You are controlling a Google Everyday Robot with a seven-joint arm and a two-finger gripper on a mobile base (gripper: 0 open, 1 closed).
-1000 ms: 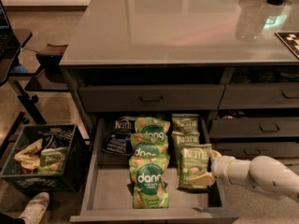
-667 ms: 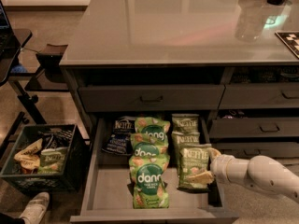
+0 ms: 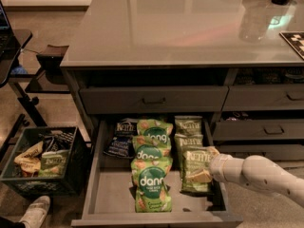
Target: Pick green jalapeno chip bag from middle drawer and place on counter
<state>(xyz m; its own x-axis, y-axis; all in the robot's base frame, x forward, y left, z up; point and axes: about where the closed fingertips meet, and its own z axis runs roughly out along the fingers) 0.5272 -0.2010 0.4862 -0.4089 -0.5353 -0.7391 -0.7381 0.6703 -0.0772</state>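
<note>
The middle drawer [image 3: 114, 191] is pulled open. Its right column holds three olive-green jalapeno chip bags: one at the back [image 3: 188, 125], one in the middle [image 3: 187, 140] and one at the front [image 3: 194, 171]. My gripper [image 3: 212, 164] is at the end of the white arm coming in from the right. It sits low in the drawer against the right edge of the front bag, its open upper finger at the bag's top right corner. The glossy grey counter [image 3: 180, 27] lies above.
Three brighter green dang bags [image 3: 152, 184] fill the drawer's middle column, with a dark blue Kettle bag [image 3: 121, 137] at the back left. A closed drawer [image 3: 152, 99] sits above and narrower drawers [image 3: 266, 129] to the right. A black crate [image 3: 42, 163] of snacks and a shoe [image 3: 35, 210] are on the floor at left.
</note>
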